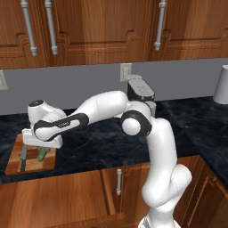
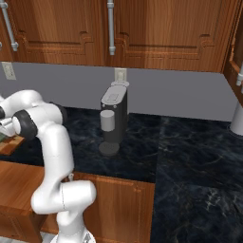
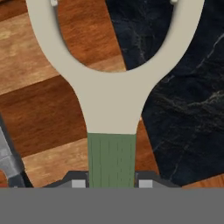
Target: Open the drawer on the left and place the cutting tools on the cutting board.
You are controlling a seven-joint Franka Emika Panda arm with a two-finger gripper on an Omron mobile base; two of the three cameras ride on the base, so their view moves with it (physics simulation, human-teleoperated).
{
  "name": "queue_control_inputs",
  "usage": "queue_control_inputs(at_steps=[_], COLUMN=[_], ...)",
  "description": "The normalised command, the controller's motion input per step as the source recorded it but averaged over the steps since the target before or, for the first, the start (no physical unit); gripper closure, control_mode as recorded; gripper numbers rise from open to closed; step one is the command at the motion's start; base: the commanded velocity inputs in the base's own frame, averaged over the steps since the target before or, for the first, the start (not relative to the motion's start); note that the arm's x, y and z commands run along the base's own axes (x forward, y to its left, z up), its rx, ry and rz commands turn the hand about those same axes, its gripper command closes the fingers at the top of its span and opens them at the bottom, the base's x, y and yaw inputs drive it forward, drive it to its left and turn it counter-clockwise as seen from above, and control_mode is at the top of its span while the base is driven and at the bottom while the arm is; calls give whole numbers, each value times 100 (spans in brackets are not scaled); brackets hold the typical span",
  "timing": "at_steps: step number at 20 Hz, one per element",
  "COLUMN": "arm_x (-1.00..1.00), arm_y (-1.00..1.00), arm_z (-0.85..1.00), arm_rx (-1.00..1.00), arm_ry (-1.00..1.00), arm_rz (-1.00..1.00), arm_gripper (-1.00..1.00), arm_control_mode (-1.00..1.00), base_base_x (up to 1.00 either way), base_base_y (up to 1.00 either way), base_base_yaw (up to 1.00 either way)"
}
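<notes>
Left base view: the white arm reaches left across the dark marbled counter (image 1: 102, 147), its gripper (image 1: 43, 149) lowered over the cutting board (image 1: 13, 165). The board is a rectangular wooden slab lying flat near the counter's front edge; the hand covers much of it. On the board lies the knife (image 1: 22, 158), slim, with a grey blade and a dark handle, roughly parallel to the board's long side. Just beside it, under the hand, the peeler (image 1: 42, 153) shows its green handle.

Hand view: the peeler (image 3: 112, 109) runs up the middle of the frame. Its ribbed green handle sits between the two dark fingertips (image 3: 76, 181), which press against it on either side, so the gripper (image 3: 111, 183) is narrowly closed on the handle. Above the handle the pale, beige-grey head widens into a Y-shaped fork whose two arms curve apart toward the top edge. Behind the peeler, the board (image 3: 39, 109) shows light and dark brown blocks in a checkered pattern; its edge crosses diagonally, with the black marbled counter (image 3: 183, 100) beyond. Part of the knife (image 3: 8, 157) shows grey at the lower left. Whether the peeler rests on the board or hangs just above it cannot be told.

Right base view: a dark coffee machine (image 2: 113, 121) stands on the counter by the grey wall.
</notes>
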Motion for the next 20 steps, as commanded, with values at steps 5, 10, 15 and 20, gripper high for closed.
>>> queue_control_inputs(at_steps=[5, 10, 15, 20], arm_x=[11, 2, 8, 14], arm_y=[0, 0, 0, 0], arm_z=[-16, -29, -24, -13], arm_rx=[0, 0, 0, 0], arm_ry=[0, 0, 0, 0], arm_rz=[0, 0, 0, 1], arm_gripper=[100, 100, 100, 100], arm_control_mode=[-100, -100, -100, -100], base_base_x=[0, 0, 0, 0], base_base_y=[0, 0, 0, 0], base_base_yaw=[0, 0, 0, 0])
